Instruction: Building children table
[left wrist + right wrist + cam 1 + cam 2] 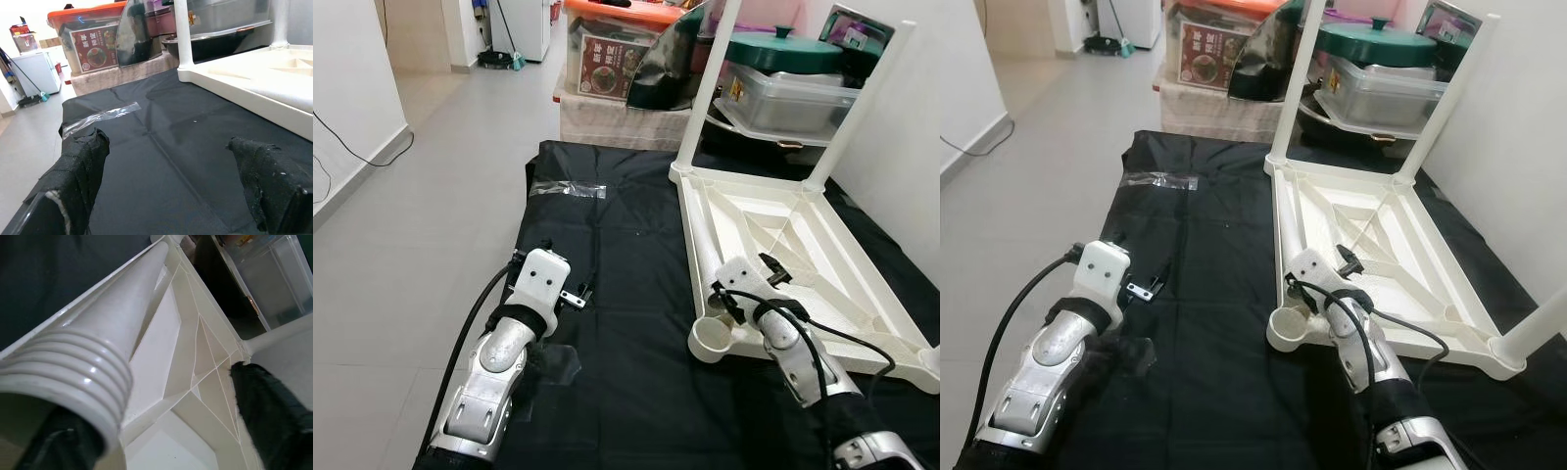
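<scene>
upturned white table (803, 245) lies on black cloth (607, 294) over grey floor (431, 196).

One upright table leg is cut off by the top edge. The poster (609, 69) text on the storage box is probably too small to read.

1. The cream plastic tabletop (803, 245) lies upside down at the right of the frame, its ribbed underside facing up.
2. Two white legs (710, 83) stand upright in its far corners, toward the upper right.
3. A loose leg (710, 284) with a threaded end lies along the tabletop's left edge, its open end pointing toward the lower centre.
</scene>
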`<state>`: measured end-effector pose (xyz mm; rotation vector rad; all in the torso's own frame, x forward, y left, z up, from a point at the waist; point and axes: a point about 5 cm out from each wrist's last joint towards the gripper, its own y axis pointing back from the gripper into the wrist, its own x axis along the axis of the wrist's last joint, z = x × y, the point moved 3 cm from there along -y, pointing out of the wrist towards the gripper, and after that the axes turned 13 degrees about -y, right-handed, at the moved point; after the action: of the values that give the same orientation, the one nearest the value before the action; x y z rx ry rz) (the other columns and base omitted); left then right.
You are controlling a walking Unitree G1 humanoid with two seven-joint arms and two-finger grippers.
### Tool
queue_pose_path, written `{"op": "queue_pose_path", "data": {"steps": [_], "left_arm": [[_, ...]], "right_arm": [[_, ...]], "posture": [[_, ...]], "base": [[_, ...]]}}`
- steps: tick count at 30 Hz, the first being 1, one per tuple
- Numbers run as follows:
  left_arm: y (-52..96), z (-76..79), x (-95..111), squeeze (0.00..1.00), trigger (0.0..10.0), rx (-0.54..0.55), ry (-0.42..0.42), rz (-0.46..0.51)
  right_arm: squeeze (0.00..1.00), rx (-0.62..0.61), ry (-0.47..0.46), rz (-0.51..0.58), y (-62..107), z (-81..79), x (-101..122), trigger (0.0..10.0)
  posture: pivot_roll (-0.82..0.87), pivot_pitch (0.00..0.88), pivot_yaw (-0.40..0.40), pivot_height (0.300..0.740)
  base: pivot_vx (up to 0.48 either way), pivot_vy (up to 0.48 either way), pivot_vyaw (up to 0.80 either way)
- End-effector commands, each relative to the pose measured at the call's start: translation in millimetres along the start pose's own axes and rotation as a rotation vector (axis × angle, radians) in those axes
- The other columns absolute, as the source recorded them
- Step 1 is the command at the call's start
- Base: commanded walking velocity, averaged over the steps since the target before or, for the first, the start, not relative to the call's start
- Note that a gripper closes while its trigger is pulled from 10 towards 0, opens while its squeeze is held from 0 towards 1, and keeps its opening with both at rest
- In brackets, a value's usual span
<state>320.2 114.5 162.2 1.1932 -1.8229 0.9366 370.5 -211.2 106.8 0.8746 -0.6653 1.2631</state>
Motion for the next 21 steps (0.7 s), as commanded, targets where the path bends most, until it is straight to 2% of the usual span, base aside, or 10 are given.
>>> {"op": "queue_pose_path", "data": {"steps": [1, 2, 3, 8, 10, 15, 20, 21], "left_arm": [[-1.7, 4.6, 1, 0.00, 10.0, -0.008, -0.001, 0.005], [-1.7, 4.6, 1, 0.00, 10.0, -0.008, -0.001, 0.005], [-1.7, 4.8, 1, 0.00, 10.0, -0.007, -0.002, 0.005], [-1.5, 3.0, -1, 0.00, 10.0, 0.005, -0.006, 0.000], [-1.5, 3.0, -1, 0.00, 10.0, 0.005, -0.006, 0.000], [-2.6, 4.2, -1, 0.00, 10.0, 0.006, -0.008, 0.003], [-4.1, 3.0, -1, 0.00, 10.0, 0.006, -0.008, 0.004], [-4.8, 2.4, -1, 0.00, 10.0, 0.006, -0.007, 0.005]], "right_arm": [[0.00, -0.020, -0.023, -0.009, 0.4, 3.1, -5, 0.7], [0.00, -0.020, -0.023, -0.009, 0.4, 3.1, -5, 0.7], [0.00, -0.017, -0.044, 0.003, 1.0, 0.6, -5, 0.0], [0.00, -0.019, -0.122, 0.059, 3.1, -7.8, 0, 0.0], [0.00, -0.019, -0.122, 0.059, 3.1, -7.8, 0, 0.0], [0.00, 0.001, -0.162, 0.088, 10.5, -20.3, 0, 0.0], [0.00, -0.011, -0.184, 0.120, 14.1, -15.1, 3, 0.0], [0.00, -0.022, -0.200, 0.146, 16.5, -10.2, 6, 0.0]], "posture": [[0.18, 0.000, -0.150, 0.740], [0.18, 0.000, -0.150, 0.740], [0.18, 0.000, -0.152, 0.740], [0.18, 0.000, -0.156, 0.740], [0.18, 0.000, -0.156, 0.740], [0.18, 0.000, -0.153, 0.740], [0.17, 0.000, -0.141, 0.740], [0.17, 0.000, -0.138, 0.740]], "base": [[0.000, 0.000, 0.00], [0.000, 0.000, 0.00], [0.000, 0.000, 0.00], [0.000, 0.000, 0.00], [0.000, 0.000, 0.00], [0.000, 0.000, 0.00], [0.000, 0.000, 0.00], [0.000, 0.000, 0.00]]}}
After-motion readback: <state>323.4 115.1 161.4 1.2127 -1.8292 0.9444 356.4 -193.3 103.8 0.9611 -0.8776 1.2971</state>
